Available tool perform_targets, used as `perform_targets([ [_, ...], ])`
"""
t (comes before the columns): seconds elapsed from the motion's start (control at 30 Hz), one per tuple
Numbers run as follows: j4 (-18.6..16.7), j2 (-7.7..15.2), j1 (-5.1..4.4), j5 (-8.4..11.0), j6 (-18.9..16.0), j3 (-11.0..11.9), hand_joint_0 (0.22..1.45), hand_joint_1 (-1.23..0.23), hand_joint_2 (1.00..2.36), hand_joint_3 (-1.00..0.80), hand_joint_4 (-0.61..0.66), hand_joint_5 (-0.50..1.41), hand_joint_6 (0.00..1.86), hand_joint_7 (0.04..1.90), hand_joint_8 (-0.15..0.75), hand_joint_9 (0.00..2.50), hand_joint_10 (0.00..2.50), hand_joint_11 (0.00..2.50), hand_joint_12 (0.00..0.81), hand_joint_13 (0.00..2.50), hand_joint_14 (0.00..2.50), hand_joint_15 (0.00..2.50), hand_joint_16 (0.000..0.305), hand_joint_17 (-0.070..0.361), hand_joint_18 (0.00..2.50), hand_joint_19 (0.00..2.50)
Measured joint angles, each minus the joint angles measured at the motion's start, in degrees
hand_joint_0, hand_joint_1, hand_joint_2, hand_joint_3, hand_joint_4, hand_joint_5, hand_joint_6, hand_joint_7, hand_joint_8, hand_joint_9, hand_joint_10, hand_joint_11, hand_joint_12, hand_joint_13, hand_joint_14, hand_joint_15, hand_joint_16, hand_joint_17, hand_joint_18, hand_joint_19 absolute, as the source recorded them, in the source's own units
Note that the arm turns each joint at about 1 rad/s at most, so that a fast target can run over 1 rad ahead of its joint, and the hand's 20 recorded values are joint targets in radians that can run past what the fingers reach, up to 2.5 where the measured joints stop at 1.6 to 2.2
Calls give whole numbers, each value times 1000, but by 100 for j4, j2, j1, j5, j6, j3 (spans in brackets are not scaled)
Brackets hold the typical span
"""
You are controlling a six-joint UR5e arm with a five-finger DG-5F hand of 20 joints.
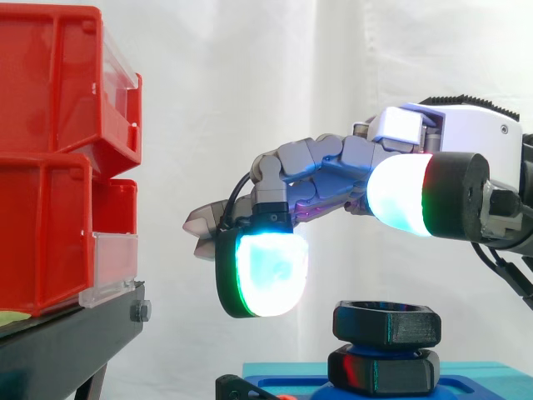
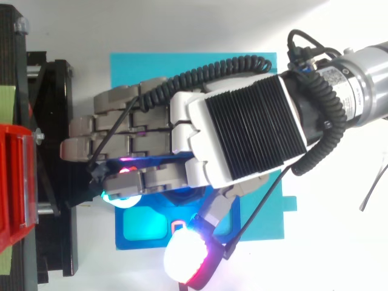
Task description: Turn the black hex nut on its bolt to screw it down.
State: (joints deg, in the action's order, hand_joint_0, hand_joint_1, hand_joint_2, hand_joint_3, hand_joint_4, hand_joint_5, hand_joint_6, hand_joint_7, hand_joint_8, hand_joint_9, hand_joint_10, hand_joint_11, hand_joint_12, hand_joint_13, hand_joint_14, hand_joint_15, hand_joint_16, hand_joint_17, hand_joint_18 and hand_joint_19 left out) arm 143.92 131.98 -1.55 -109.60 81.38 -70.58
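— So, what is the hand [image 1: 333, 167] doing?
— It is hovering relaxed, fingers loosely stretched and gripping nothing; one glowing fingertip [image 1: 266, 271] is pointing down.
— And the black nut [image 1: 387, 323]?
— It is sitting on its bolt just below the hand, touching no pad, above a second black hex piece [image 1: 383, 369] on the blue base [image 1: 483, 373].
— And the red bins [image 1: 50, 167]?
— They are standing beyond the fingertips.

Side view looks level across the work, close in; top view looks straight down, also close; both share the hand [image 2: 242, 130], blue base [image 1: 491, 379] and red bins [image 1: 50, 100].
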Motion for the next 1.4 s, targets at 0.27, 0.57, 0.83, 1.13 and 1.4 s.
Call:
perform_targets([
  [0.27, 118, 8, -143, 146, -1, -1, 494, -177, 1000, -500, 249, -99, 633, 1169, 311, 526, 2, 68, 398, 579, 3, 103, 58, 130, 603, 267],
  [0.57, 254, 6, -211, 167, 1, -5, 495, -190, 1000, -500, 222, -123, 754, 1054, 310, 532, 0, 72, 397, 583, 3, 109, 58, 129, 611, 267],
  [0.83, 373, 9, -207, 149, 1, -4, 496, -197, 1000, -500, 228, -129, 772, 1018, 311, 537, 2, 84, 395, 590, 3, 114, 57, 129, 615, 268],
  [1.13, 394, 5, -158, 111, 1, -6, 496, -200, 1000, -500, 232, -130, 776, 1006, 307, 537, 2, 78, 395, 591, 3, 118, 57, 129, 614, 268],
  [1.4, 409, 3, -97, -48, 1, -5, 495, -203, 1000, -500, 231, -129, 781, 992, 308, 544, 3, 81, 394, 591, 4, 117, 57, 128, 614, 267],
])
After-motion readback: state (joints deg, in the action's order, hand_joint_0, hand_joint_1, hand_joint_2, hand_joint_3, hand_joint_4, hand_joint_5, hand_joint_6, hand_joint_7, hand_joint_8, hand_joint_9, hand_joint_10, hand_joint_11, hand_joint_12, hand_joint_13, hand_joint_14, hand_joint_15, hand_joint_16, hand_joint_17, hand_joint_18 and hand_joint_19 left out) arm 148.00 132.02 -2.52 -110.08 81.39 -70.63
